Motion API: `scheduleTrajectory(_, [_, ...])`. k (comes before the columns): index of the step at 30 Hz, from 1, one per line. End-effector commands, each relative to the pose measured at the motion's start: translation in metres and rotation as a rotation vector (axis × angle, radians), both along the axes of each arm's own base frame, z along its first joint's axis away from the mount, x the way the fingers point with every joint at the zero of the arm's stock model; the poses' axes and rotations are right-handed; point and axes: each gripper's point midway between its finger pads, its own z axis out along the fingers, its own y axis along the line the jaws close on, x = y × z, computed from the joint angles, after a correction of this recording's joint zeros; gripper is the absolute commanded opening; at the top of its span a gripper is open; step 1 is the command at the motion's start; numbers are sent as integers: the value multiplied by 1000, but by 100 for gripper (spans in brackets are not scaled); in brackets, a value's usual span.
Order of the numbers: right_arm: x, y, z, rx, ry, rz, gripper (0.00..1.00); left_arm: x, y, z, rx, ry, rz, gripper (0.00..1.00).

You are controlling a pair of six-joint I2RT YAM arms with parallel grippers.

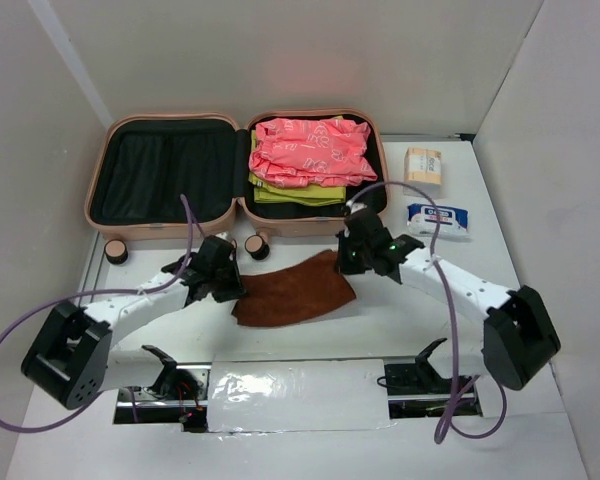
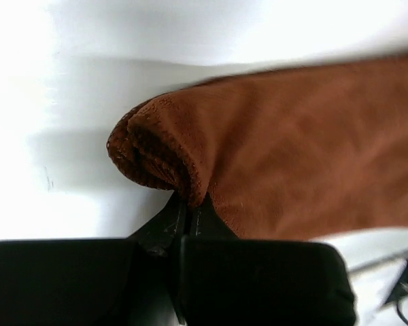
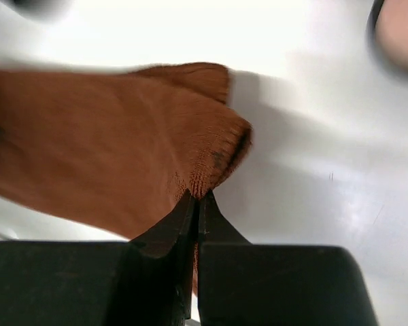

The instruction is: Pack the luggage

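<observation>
The peach-pink luggage (image 1: 167,224) lies open at the back of the table; its left half is empty black lining, its right half holds a pink patterned cloth (image 1: 310,150) on a yellow-green one (image 1: 298,194). In front of it a brown cloth (image 1: 298,293) is held up between my grippers. My left gripper (image 1: 227,286) is shut on the brown cloth's (image 2: 292,170) left corner, pinching it at its tips (image 2: 190,204). My right gripper (image 1: 348,258) is shut on the opposite corner of the brown cloth (image 3: 122,156), the fold caught between its tips (image 3: 198,197).
A tan box (image 1: 423,165) and a blue-white wipes pack (image 1: 438,217) lie right of the suitcase. Four suitcase wheels (image 1: 257,245) stick out toward the arms. White walls enclose the table on three sides.
</observation>
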Motion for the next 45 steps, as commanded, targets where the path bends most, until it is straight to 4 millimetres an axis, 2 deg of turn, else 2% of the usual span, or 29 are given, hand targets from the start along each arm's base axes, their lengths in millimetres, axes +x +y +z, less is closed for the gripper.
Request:
scheduleTrajectory(1, [38, 4, 84, 102, -203, -26, 0, 16, -4, 54, -15, -120, -8, 0])
scheduleTrajectory(5, [70, -6, 138, 149, -309, -56, 0, 47, -14, 125, -30, -265, -22, 0])
scheduleTrajectory(9, [120, -26, 196, 205, -435, -81, 0, 107, -16, 230, -33, -479, -9, 0])
scheduleTrajectory(10, [134, -30, 224, 215, -496, -75, 0, 121, -9, 242, -19, -502, -8, 0])
scheduleTrajectory(11, [150, -33, 220, 212, -481, -89, 0, 133, -8, 255, -19, -528, -8, 0])
scheduleTrajectory(13, [180, -49, 252, 226, -566, -89, 0, 173, -10, 280, -5, -580, -8, 0])
scheduleTrajectory(14, [200, -51, 238, 222, -538, -97, 0, 191, -3, 285, 1, -591, 8, 0])
scheduleTrajectory(15, [214, -61, 239, 219, -542, -103, 0, 209, -7, 316, -32, -652, 11, 0])
scheduleTrajectory(16, [230, -64, 261, 225, -596, -92, 0, 224, -7, 319, -32, -659, 8, 0])
scheduleTrajectory(17, [243, -67, 260, 229, -594, -94, 0, 254, -7, 292, -17, -608, 17, 0])
scheduleTrajectory(18, [265, -71, 235, 226, -545, -101, 0, 270, -15, 320, -49, -672, 8, 0])
scheduleTrajectory(19, [276, -70, 231, 219, -545, -96, 0, 287, -13, 320, -53, -678, 15, 0])
scheduleTrajectory(20, [291, -77, 246, 222, -586, -108, 0, 315, -23, 281, -47, -618, -1, 0])
scheduleTrajectory(21, [311, -80, 215, 211, -536, -120, 0, 333, -21, 276, -52, -624, 5, 0])
scheduleTrajectory(22, [324, -84, 211, 209, -544, -129, 0, 350, -21, 301, -88, -688, 11, 0])
scheduleTrajectory(23, [337, -81, 229, 223, -593, -118, 0, 362, -27, 290, -110, -674, 18, 0])
scheduleTrajectory(24, [369, -81, 186, 212, -549, -101, 0, 392, -15, 265, -120, -659, 86, 0])
scheduleTrajectory(25, [369, -81, 185, 212, -549, -101, 0, 403, -17, 250, -120, -660, 87, 0])
scheduleTrajectory(26, [383, -81, 208, 203, -616, -83, 0, 413, -16, 239, -165, -651, 122, 0])
scheduleTrajectory(27, [404, -79, 160, 195, -552, -87, 0, 425, -6, 225, -195, -648, 159, 0])
scheduleTrajectory(28, [414, -80, 148, 181, -544, -90, 0, 434, -4, 185, -213, -592, 186, 0])
scheduleTrajectory(31, [435, -93, 118, 191, -511, -144, 0, 457, -3, 166, -295, -591, 226, 0])
scheduleTrajectory(32, [440, -100, 111, 203, -523, -153, 0, 462, -4, 126, -278, -533, 232, 0])
scheduleTrajectory(33, [435, -100, 81, 202, -460, -165, 0, 462, -6, 118, -287, -513, 233, 0])
scheduleTrajectory(37, [432, -112, 70, 160, -451, -177, 7, 461, -1, 95, -264, -502, 257, 0])
scheduleTrajectory(38, [431, -113, 66, 150, -438, -171, 22, 461, 1, 90, -256, -496, 265, 1])
scheduleTrajectory(40, [436, -112, 77, 153, -459, -170, 48, 464, 6, 97, -263, -506, 266, 11])
scheduleTrajectory(42, [436, -110, 83, 163, -469, -160, 71, 468, 8, 109, -299, -531, 252, 49])
scheduleTrajectory(45, [437, -113, 140, 168, -587, -164, 91, 470, 9, 172, -339, -671, 201, 87])
